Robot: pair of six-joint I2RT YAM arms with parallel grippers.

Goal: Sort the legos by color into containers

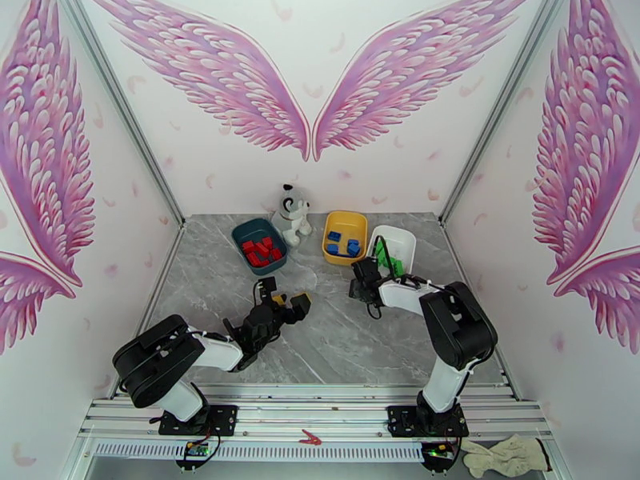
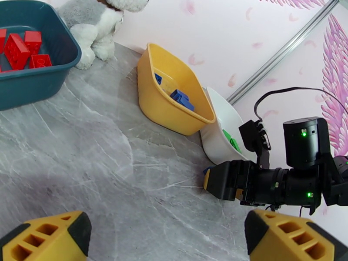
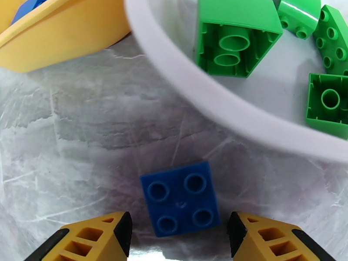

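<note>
The blue brick [image 3: 180, 199] lies studs-up on the table [image 3: 65, 148], just in front of the white tub [image 3: 209, 101] and between the fingers of the right gripper [image 3: 179, 235]. The jaws stand apart with a gap on each side of the brick, so nothing is held. It is a 2-by-2 piece of hard plastic, likely light, stiff and not fragile, with smooth walls that could slip or twist if pinched off-centre (it sits a little askew to the fingers). The best hold looks to be 2 opposite side walls, low and square. The white tub's rim is close beyond it, with green bricks [image 3: 235, 35] inside, so there is little room that way. The yellow tub [image 3: 65, 35], holding blue bricks [image 2: 182, 98], is near on the left and looks like this brick's home. The left gripper [image 2: 167, 229] hangs wide and empty over bare table, well apart. The teal tub [image 2: 39, 79] holds red bricks [image 2: 17, 48], with the dog [image 2: 93, 27] beside it, out of the way.
</note>
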